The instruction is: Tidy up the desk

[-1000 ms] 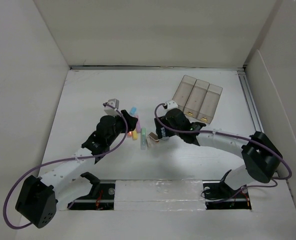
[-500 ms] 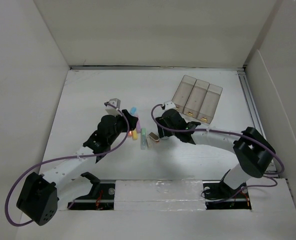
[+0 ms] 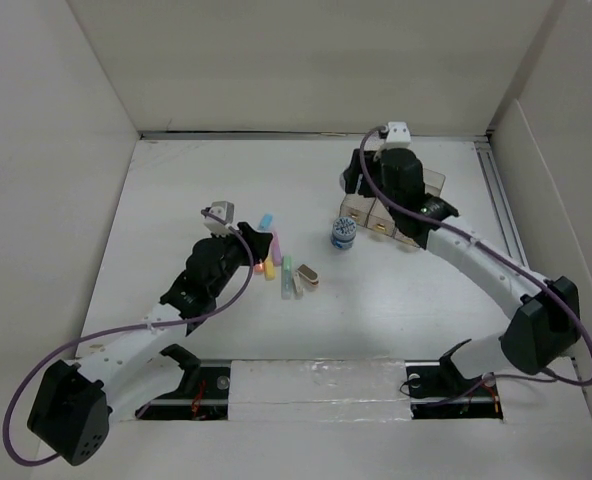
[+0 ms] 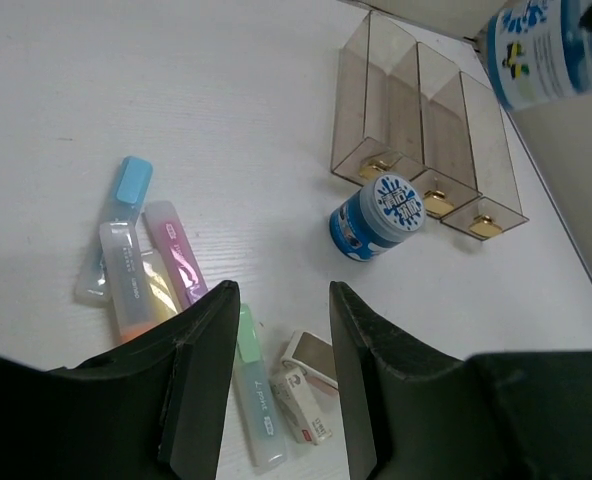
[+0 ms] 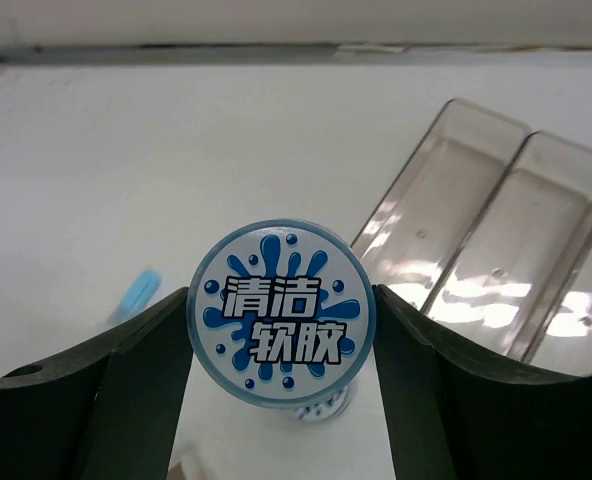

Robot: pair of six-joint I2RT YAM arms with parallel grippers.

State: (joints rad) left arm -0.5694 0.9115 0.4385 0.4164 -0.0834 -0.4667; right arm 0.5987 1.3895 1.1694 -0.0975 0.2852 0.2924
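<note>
My right gripper (image 5: 279, 320) has swung from the highlighters (image 4: 146, 270) to above the bin (image 4: 421, 120), clamped on a blue tub (image 4: 541, 50) that I reckon goes down in there; my left gripper (image 4: 281, 300) hangs apart, empty.

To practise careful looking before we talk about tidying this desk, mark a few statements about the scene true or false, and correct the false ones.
1. The right arm's fingers hold a blue-lidded jar. True.
2. The highlighters are stored in the clear bin. False: they lie loose on the desk, outside the bin.
3. A second blue jar stands on the desk close to the bin. True.
4. The left arm's fingers grip the green highlighter. False: they are open with nothing between them, and it lies on the desk.
</note>
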